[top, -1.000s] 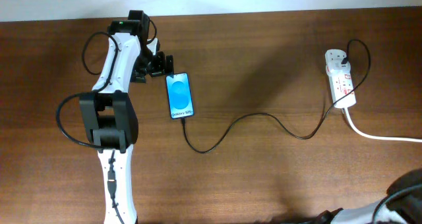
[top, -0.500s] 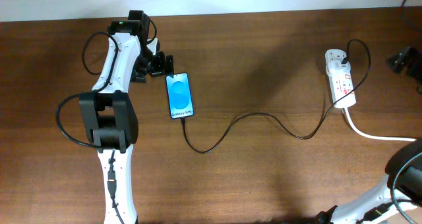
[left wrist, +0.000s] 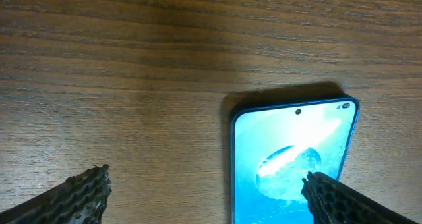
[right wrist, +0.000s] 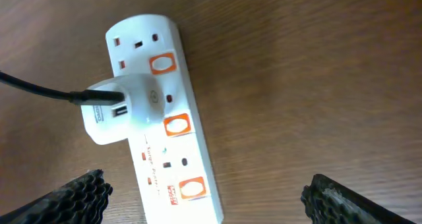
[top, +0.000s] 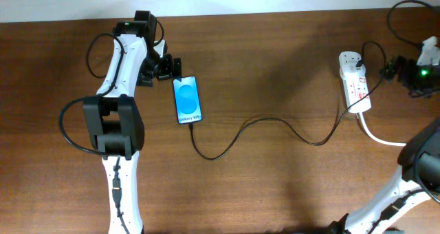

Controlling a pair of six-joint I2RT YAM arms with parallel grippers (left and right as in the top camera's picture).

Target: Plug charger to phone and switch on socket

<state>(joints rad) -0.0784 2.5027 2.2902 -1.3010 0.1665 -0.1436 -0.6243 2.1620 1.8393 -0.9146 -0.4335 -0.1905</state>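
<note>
The phone (top: pixel 188 100) lies face up on the table, its blue screen lit; it also shows in the left wrist view (left wrist: pixel 290 158). My left gripper (top: pixel 169 68) is open just off the phone's top end, and one finger overlaps the screen in the wrist view (left wrist: pixel 208 197). The charger cable (top: pixel 275 120) runs from the phone's lower edge to a white adapter (right wrist: pixel 122 109) plugged into the socket (top: pixel 354 82). I cannot tell if its tip is seated in the phone. My right gripper (top: pixel 393 70) is open just right of the socket (right wrist: pixel 165 118), above its orange switches (right wrist: pixel 175 125).
A thick white cord (top: pixel 392 141) leads from the socket to the right edge. The left arm reaches in from the bottom edge, left of the phone. The table's far edge (top: pixel 275 14) runs along the top.
My right arm has come in from the right edge and moved to just right of the socket. The left arm, phone and cable have not moved.
</note>
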